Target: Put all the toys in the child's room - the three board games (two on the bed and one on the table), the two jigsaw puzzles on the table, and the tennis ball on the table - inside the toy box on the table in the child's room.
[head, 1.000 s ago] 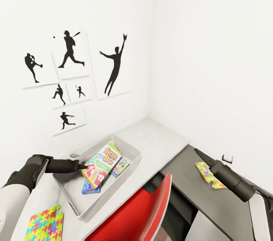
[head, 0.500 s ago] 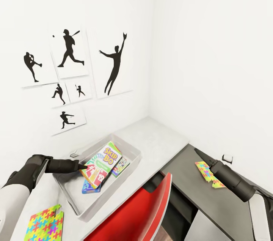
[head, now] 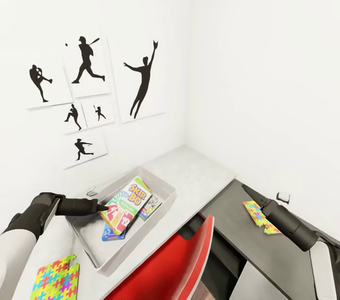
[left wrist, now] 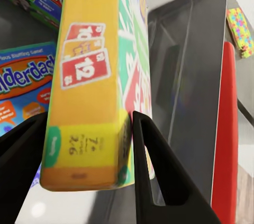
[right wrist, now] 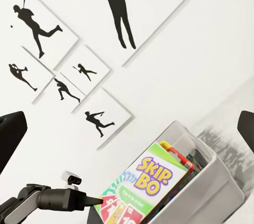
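Fingers (left wrist: 159,181) of left gripper (left wrist: 87,176) closed on near short end of SKIP-BO game box (head: 128,204), one dark finger against each broad face; box edge, yellow with red card print, between them in left wrist view. Box held tilted over toy box (head: 163,182), far end low inside bin, near end raised at bin's left rim. Beneath it, blue board game (left wrist: 24,83) flat on bin floor; green-edged board game (head: 151,207) just beside SKIP-BO, also inside. Bin standing on pale top of table (head: 198,172), in wall corner under sports-silhouette pictures (head: 87,61).

Right gripper (right wrist: 127,128) spread wide, empty, raised over darker wing of desk, near one jigsaw puzzle (head: 257,217) lying flat there. Second jigsaw puzzle (head: 55,278) flat on pale top near left arm, outside bin. Red chair (head: 170,262) pushed in against desk edge.

Step in hand, by judgement: release of SKIP-BO into bin. Best done by lowering held end until box rests on blue game or floor, then opening fingers only slightly and withdrawing along box's length, away from rim. Risk if dropped from tilt: box sliding onto rim or propping on green-edged game. Both puzzles outstanding; thin and flat, so likely awkward to pinch off surface. Tennis ball not located.
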